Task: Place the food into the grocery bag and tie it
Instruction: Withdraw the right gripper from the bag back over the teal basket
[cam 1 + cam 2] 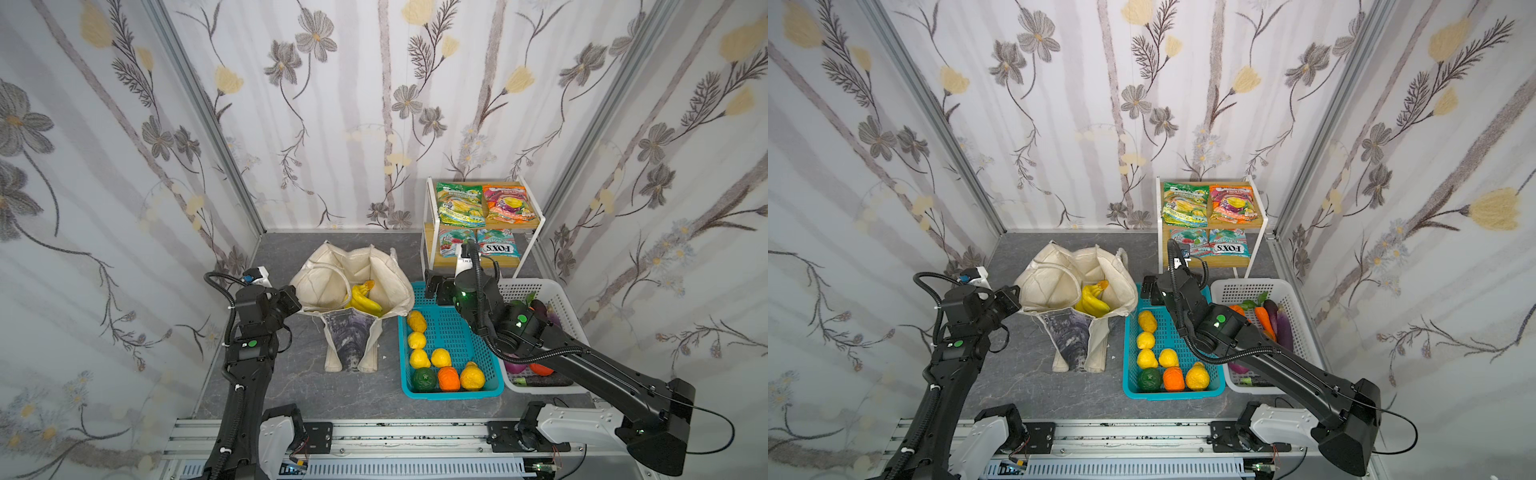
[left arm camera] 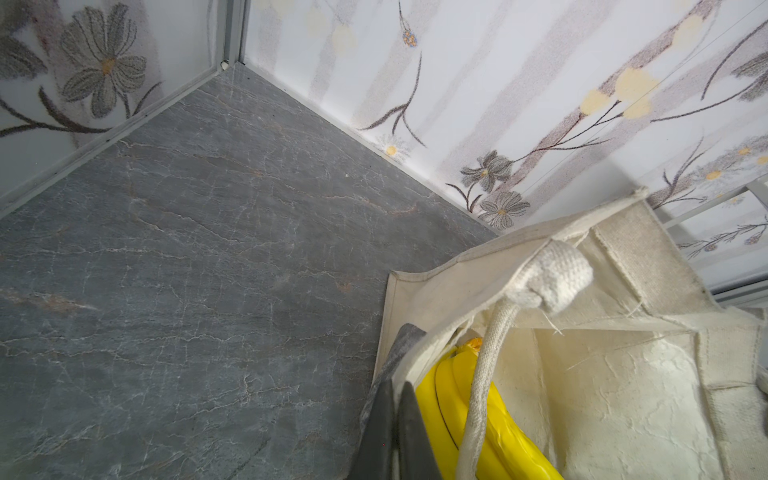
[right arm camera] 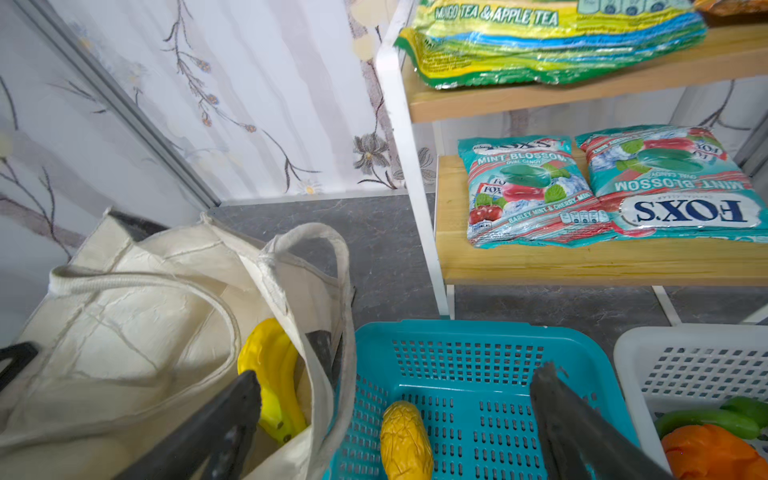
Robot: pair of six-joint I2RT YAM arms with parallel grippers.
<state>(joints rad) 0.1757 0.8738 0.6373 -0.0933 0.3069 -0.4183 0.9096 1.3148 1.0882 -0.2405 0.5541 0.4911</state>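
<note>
The right gripper (image 3: pixel 397 376) is empty, its jaws spread wide at the bottom of the frame. One jaw is in front of the grocery bag (image 3: pixel 137 332), lower left, where a banana bunch (image 3: pixel 272 365) lies inside. The other is in front of the teal basket (image 3: pixel 457 332), which holds a bumpy yellow fruit (image 3: pixel 405 440). A white basket (image 3: pixel 685 336), lower right, holds a green pepper (image 3: pixel 715 419). On the counter (image 3: pixel 386 249) stands a shelf (image 3: pixel 602 262), upper right, carrying two mint candy packets (image 3: pixel 528 191).
</note>
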